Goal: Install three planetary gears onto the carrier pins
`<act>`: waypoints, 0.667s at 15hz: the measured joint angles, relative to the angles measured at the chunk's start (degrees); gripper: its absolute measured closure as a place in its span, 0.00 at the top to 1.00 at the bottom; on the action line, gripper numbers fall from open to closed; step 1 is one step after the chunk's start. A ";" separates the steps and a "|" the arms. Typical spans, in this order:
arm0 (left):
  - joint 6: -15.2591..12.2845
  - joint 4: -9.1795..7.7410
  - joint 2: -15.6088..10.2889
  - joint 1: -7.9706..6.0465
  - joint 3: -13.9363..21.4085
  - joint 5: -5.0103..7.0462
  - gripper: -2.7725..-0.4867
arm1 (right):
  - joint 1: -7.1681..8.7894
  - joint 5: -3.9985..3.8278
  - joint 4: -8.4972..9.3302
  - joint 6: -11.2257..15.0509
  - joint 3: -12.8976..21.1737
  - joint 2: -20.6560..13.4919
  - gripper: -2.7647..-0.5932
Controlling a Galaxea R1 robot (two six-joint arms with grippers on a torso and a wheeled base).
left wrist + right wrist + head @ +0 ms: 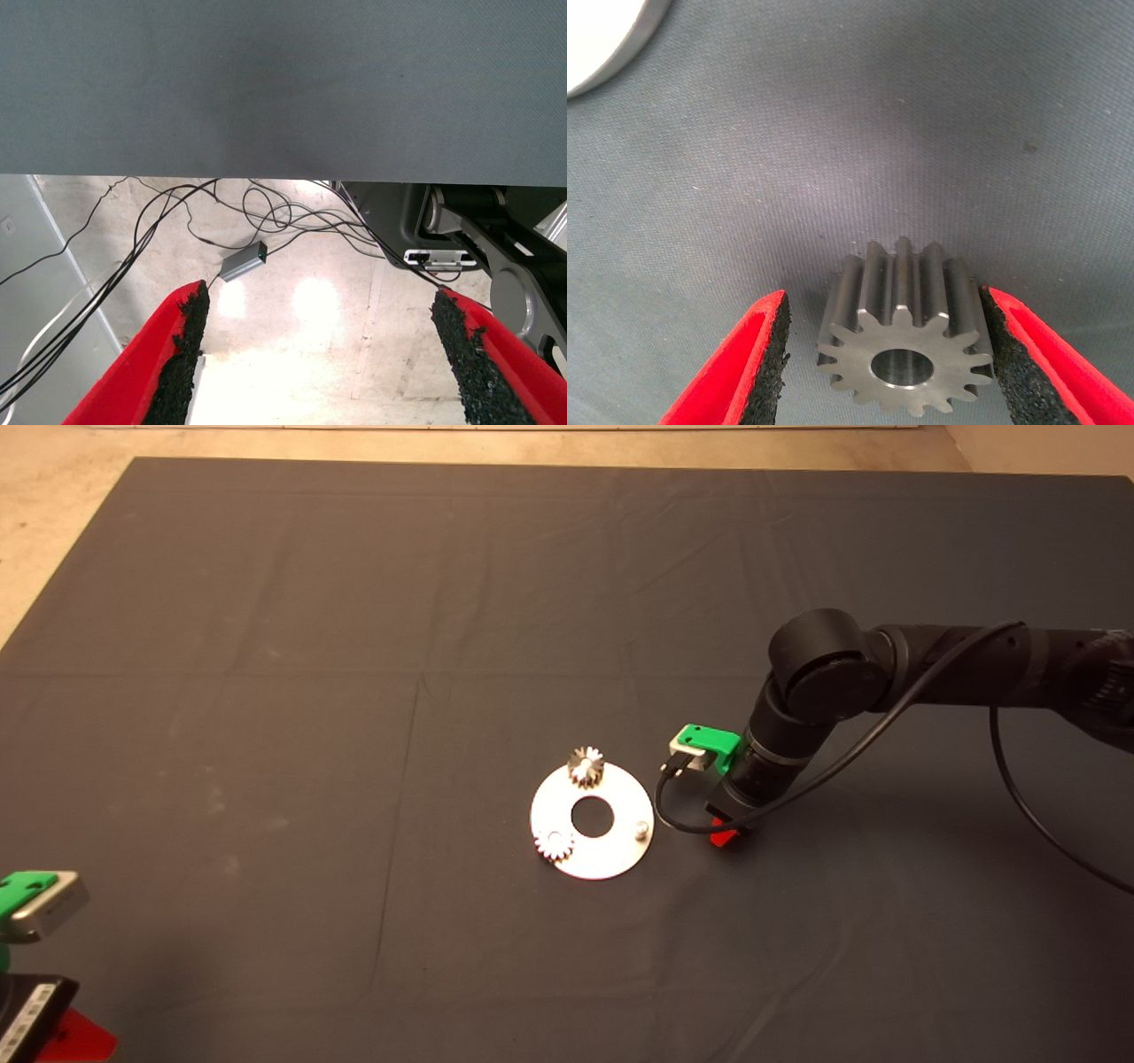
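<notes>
With the right gripper (pixel 886 354) low beside the disc (pixel 611 850), jaws closed on the third gear (pixel 902 328), we then seat it on the bare pin (pixel 640 830).

Robotics lab or test bench. Counter under a dark mat (pixel 266 646), bare but for machined metal parts. Pale concrete floor (pixel 301 354) below, strewn with loose black cables (pixel 159 221) and a small grey adapter (pixel 244 262); robot base hardware (pixel 496 257) alongside.
</notes>
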 joint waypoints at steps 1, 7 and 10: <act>0.20 0.00 -0.16 0.00 -0.02 0.02 0.56 | -0.01 -0.19 -0.04 0.00 0.00 0.12 0.43; 0.61 -0.01 -0.49 0.00 -0.02 0.02 0.56 | -0.02 -0.08 -0.26 0.00 0.00 0.72 0.36; 0.88 0.00 -1.24 0.00 -0.03 0.00 0.56 | -0.03 -0.03 -0.26 0.00 -0.11 0.74 0.31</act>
